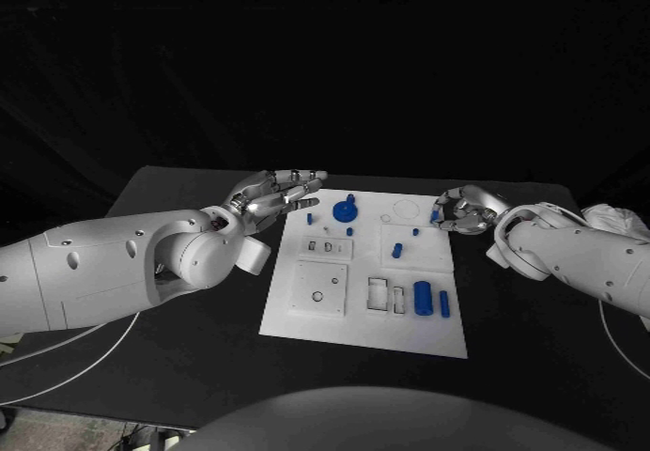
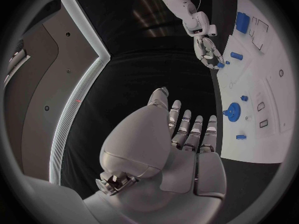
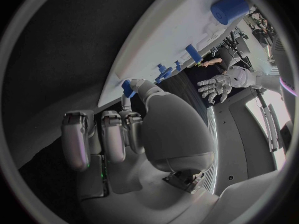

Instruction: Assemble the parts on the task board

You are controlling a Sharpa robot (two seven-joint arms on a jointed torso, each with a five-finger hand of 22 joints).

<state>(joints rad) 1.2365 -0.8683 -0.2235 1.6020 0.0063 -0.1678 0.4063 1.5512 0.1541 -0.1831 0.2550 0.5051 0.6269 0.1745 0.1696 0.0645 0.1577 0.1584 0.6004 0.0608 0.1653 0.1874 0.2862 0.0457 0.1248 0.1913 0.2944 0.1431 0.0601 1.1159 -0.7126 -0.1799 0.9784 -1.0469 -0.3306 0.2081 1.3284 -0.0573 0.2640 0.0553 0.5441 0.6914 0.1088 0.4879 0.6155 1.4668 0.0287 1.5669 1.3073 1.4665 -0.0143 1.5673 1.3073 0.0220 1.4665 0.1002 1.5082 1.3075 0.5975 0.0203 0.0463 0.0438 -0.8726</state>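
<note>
Now, step in hand: by the look of it the right hand is lifting or carrying a small blue part at the task board's far right corner; judged from its pose, this is an early stage of the assembly.
Right hand's hold: fingers curled in, thumb and a finger pinched on that small blue part, which shows at the fingertips in the right wrist view; the hand sits right at the board's far right edge.
Doing it well: keep the pinch firm and square, lift straight clear of the board before travelling, then line the part up over its seat and lower it without tilt; which seat it belongs to cannot be told.
Left hand: the left hand hovers at the board's far left corner, fingers spread and stretched out flat, holding nothing.
Board: white, lying mid-tabletop on the black table, with several empty recesses.
Other parts: a blue gear near the far edge, just beside the left hand's fingertips; a small blue peg mid-board; a large blue cylinder and a slim blue pin side by side towards the near right.
In the way: the gear and the loose peg lie on any path inward from the right corner, so the carried part should pass above them.
</note>
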